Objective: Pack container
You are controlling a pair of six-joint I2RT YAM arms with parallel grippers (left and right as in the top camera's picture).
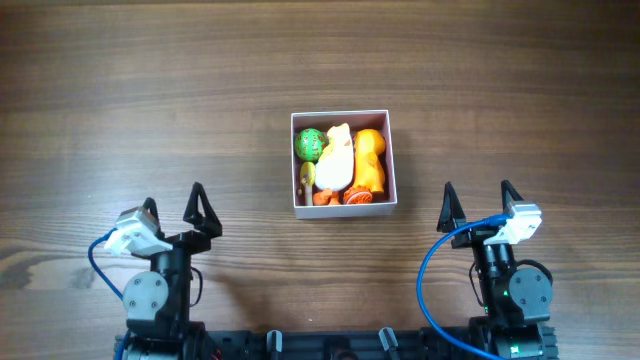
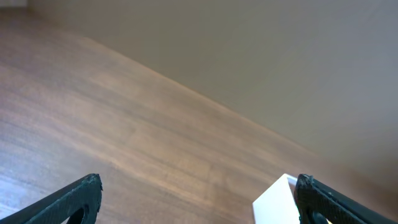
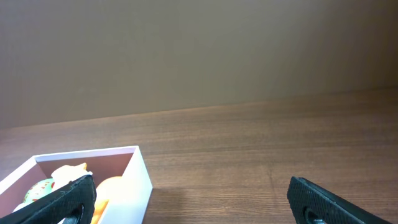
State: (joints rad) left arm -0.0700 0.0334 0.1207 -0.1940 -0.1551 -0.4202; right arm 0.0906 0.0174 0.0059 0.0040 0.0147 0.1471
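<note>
The container (image 1: 393,160), a square white-walled box with a pink inside, sits at the table's middle. It holds a green ball (image 1: 308,144), a cream toy (image 1: 335,160), an orange toy (image 1: 371,158) and small orange pieces along its front wall. My left gripper (image 1: 172,212) is open and empty, at the front left, well apart from the box. My right gripper (image 1: 478,203) is open and empty, at the front right. The box corner shows in the left wrist view (image 2: 277,199). The box (image 3: 134,180) and its toys show at lower left in the right wrist view.
The wooden table (image 1: 150,100) surrounds the box. A plain tan wall (image 3: 199,50) rises beyond the table's far edge. Blue cables (image 1: 430,280) loop beside both arm bases at the front.
</note>
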